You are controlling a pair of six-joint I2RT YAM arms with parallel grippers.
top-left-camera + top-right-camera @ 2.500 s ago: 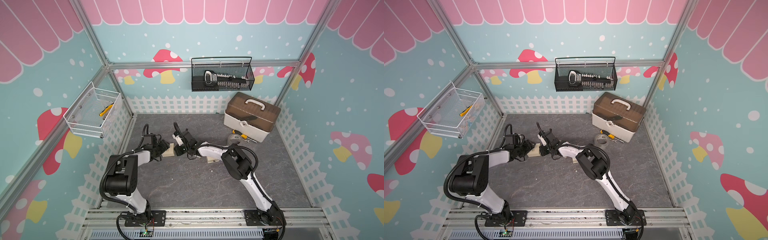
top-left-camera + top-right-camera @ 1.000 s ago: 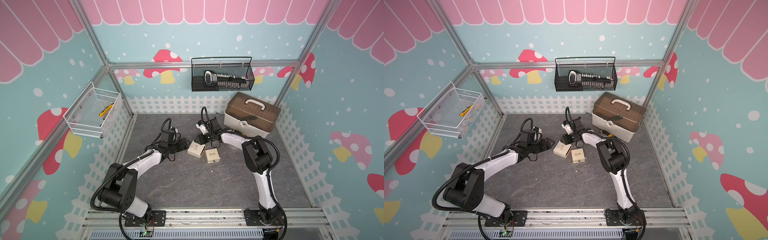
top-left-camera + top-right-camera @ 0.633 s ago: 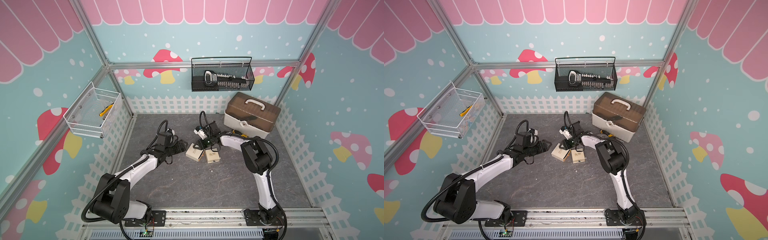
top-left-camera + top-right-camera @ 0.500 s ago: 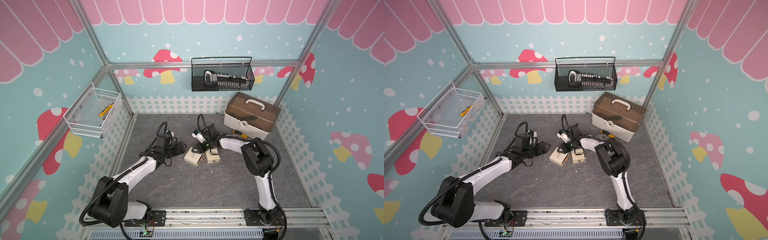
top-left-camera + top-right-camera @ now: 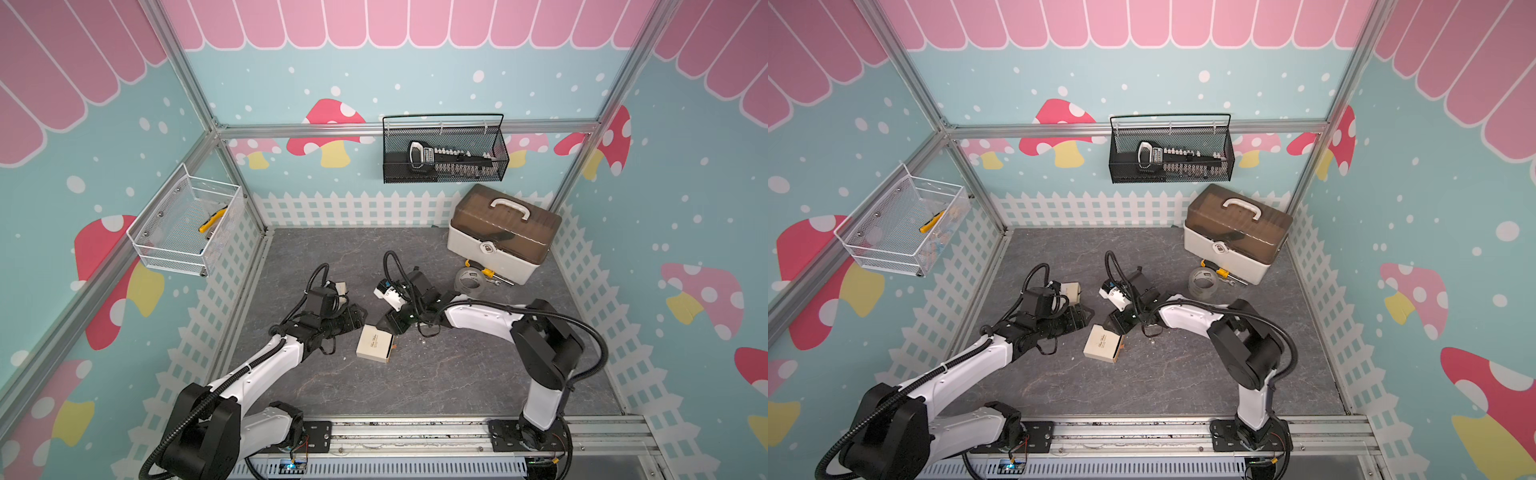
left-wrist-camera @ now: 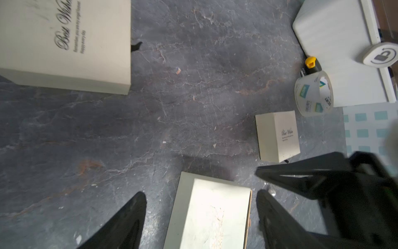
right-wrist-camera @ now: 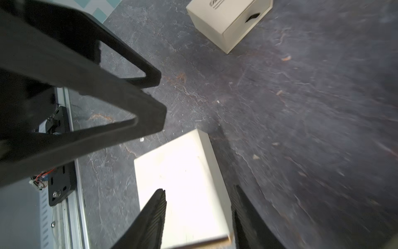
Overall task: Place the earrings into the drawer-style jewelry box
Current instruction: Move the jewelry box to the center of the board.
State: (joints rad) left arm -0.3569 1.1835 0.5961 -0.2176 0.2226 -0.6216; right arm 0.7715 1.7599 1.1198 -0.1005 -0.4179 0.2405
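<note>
The left tool (image 6: pixel 199 193), spread open, straddles the jewelry box (image 5: pixel 373 343) while the right tool (image 7: pixel 198 188), also parted and empty, hovers at its drawer end, one earring (image 5: pixel 423 341) glinting on the desk (image 5: pixel 415 382) near that tool; the left should likely clamp squarely before any pull.

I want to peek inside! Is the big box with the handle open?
Shut. The toolbox has its lid down flat, no gap showing.

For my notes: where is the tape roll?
In both top views, the tape roll lies back right on the floor, just before the toolbox.
</note>
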